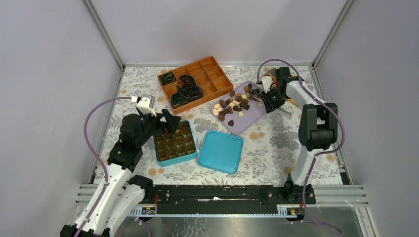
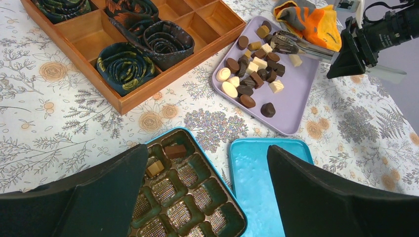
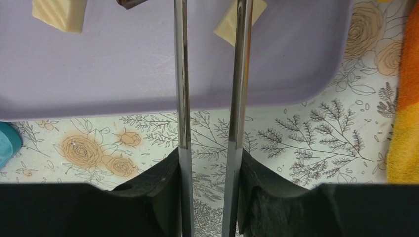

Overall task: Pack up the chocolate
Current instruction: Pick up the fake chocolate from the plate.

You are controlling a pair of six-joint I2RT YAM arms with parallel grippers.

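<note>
The chocolate (image 1: 236,102) lies as a heap of dark, brown and cream pieces on a lilac tray (image 1: 251,118), also seen from the left wrist as the chocolate (image 2: 252,74) on the tray (image 2: 296,98). My right gripper (image 1: 270,98) is shut on metal tongs (image 3: 182,98), whose arms reach over the tray (image 3: 123,74); their tips are cut off at the frame's top edge. My left gripper (image 2: 207,150) hangs open above a blue box (image 2: 240,213) with a moulded insert. A brown piece (image 2: 175,150) and a tan piece (image 2: 155,168) sit in two of its cells.
The box's blue lid (image 1: 221,151) lies to the right of the box (image 1: 159,159). A wooden divided tray (image 1: 217,81) at the back holds rolled-up dark patterned fabric (image 1: 187,92). An orange cloth (image 2: 316,22) lies beyond the lilac tray, near the right arm.
</note>
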